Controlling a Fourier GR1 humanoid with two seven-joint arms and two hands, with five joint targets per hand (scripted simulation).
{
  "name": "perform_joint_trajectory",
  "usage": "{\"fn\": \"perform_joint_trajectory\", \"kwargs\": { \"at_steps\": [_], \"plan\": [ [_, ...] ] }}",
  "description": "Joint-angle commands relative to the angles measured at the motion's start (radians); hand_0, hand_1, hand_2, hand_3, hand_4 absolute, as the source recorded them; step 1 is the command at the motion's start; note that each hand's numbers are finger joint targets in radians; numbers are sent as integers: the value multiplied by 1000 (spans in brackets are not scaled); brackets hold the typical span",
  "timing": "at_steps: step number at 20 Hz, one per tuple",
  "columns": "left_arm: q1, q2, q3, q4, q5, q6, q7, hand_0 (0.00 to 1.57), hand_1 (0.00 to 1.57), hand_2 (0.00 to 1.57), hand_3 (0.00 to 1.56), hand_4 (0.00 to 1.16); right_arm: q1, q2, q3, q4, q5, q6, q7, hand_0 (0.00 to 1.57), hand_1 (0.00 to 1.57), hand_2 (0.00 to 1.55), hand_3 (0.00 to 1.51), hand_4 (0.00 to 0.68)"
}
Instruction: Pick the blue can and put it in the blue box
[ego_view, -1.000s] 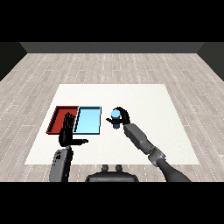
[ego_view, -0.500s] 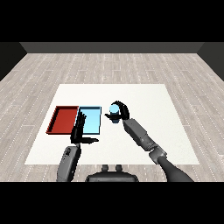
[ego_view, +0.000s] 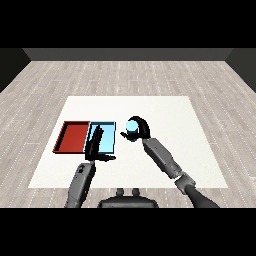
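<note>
Now the right hand (ego_view: 140, 129), fingers curled round the small blue cylindrical can (ego_view: 132, 128), should hold it to the right of the light blue rectangular tray (ego_view: 109, 141), while the left hand comes right to take it; the left hand's (ego_view: 95, 146) straight fingers overlap that tray.

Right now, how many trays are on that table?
2: the red tray at the left, the light blue tray beside it, partly covered by the left hand. None seems hidden.

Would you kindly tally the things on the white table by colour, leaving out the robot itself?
Red: 1, the red tray
Light blue: 1, the light blue tray
Blue: 1, the blue can, held in the right hand
Total: 3
</note>
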Motion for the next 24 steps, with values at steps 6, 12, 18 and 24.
{"fn": "perform_joint_trajectory", "kwargs": {
  "at_steps": [6,12,18,24],
  "plan": [
    [-80,-5,-96,39,-13,80,56,0,0,0,0,0,173,-54,-17,-305,117,-4,153,1435,1435,1433,1406,661],
    [-119,-5,-163,174,38,139,-35,0,0,0,0,0,164,-18,-79,-294,180,63,153,1423,1423,1447,1414,661],
    [-203,-5,-250,300,108,233,-37,0,0,0,0,0,210,7,-83,-382,239,67,209,1407,1407,1445,1408,665],
    [-213,-5,-275,298,121,240,7,0,0,0,0,0,263,71,-92,-363,313,109,138,1399,1399,1443,1405,679]
  ]
}}
